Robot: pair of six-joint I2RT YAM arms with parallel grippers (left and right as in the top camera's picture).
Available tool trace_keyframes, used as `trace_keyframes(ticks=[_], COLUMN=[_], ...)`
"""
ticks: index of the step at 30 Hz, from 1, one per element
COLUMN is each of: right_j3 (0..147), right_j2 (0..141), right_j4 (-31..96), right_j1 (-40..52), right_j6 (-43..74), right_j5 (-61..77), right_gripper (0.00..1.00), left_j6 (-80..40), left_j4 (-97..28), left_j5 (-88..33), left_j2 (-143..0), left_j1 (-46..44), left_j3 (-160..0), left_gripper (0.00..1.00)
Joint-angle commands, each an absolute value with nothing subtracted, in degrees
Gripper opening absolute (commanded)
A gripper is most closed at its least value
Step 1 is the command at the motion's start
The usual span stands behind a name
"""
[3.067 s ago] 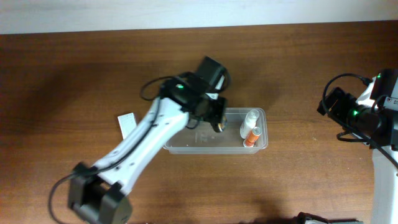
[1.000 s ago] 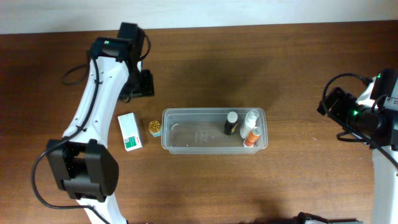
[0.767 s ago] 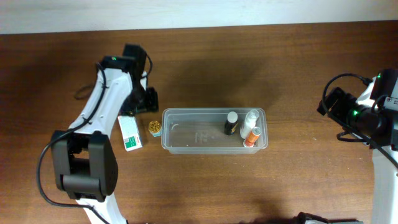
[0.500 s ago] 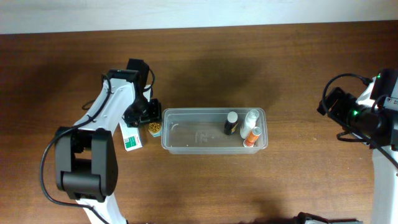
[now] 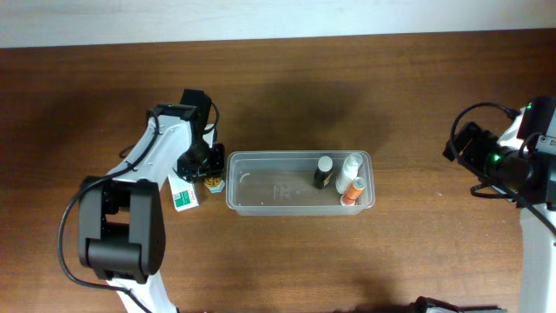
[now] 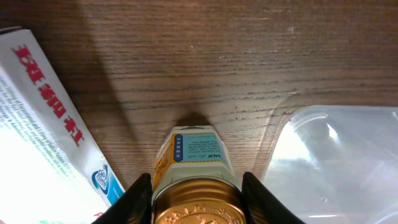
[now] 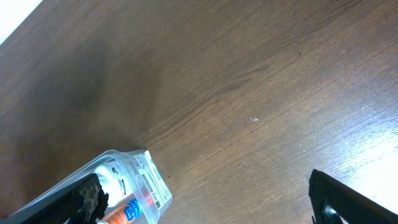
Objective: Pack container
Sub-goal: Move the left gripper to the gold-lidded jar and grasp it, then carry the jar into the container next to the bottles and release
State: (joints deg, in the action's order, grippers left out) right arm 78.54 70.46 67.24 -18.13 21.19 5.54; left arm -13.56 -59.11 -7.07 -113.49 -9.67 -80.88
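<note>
Wood of a dark brown colour, with a fine grain, covered the whole table [image 5: 391, 87], and a pale strip of wall [image 5: 261, 17] ran along its far edge in the overhead view. The container [image 5: 269, 187] lay near the middle of the table with its long side across the picture. At its right end stood a dark bottle [image 5: 323, 172], a white bottle [image 5: 349, 165] and an orange bottle [image 5: 351, 189], close together. The rest of the bin showed only the clear bottom. Just beside its left end stood a small jar [image 5: 214, 183] with a gold lid, and left of the jar lay a white-and-green box [image 5: 183, 193]. From above, the left arm covered most of this spot, so the grip could not be judged there. The left wrist view showed it better. The left gripper [image 6: 198, 193] was down over the jar, with one of its fingers [image 6: 140, 199] on each side of the gold lid and right against it. Whether they pressed the lid or only touched it, I cannot tell. The same view showed red letters on the box and the rounded corner of the container, both very near the jar. The right gripper [image 7: 205, 186] was well apart from everything, at the right edge of the table. Its wrist view showed the two dark fingers spread wide with mostly bare wood between them, holding nothing, and far off the end of the container with the white and orange bottles.
</note>
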Motion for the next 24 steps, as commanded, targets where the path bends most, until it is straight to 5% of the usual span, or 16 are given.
trace_keyframes(ticks=[1,17,24], right_j3=[79.05,79.05,79.05], right_j2=[70.67,70.67,70.67], right_j4=[67.24,67.24,67.24], right_j1=[-18.39,-18.39,-18.39], right_j6=[21.50,21.50,21.50], right_j5=[5.80,5.80,5.80], right_gripper=[0.98,0.98,0.98], left_j6=[-13.19,-13.15,-13.80], left_j4=[-59.02,-70.61,-71.57], left_j5=[-7.75,-2.59,-5.93], left_j2=[-112.36,-102.08,-96.36], left_j1=[-9.74,-9.98,-17.63], left_j3=[-80.18,-94.91,-97.30], left_gripper=[0.31,0.29,0.27])
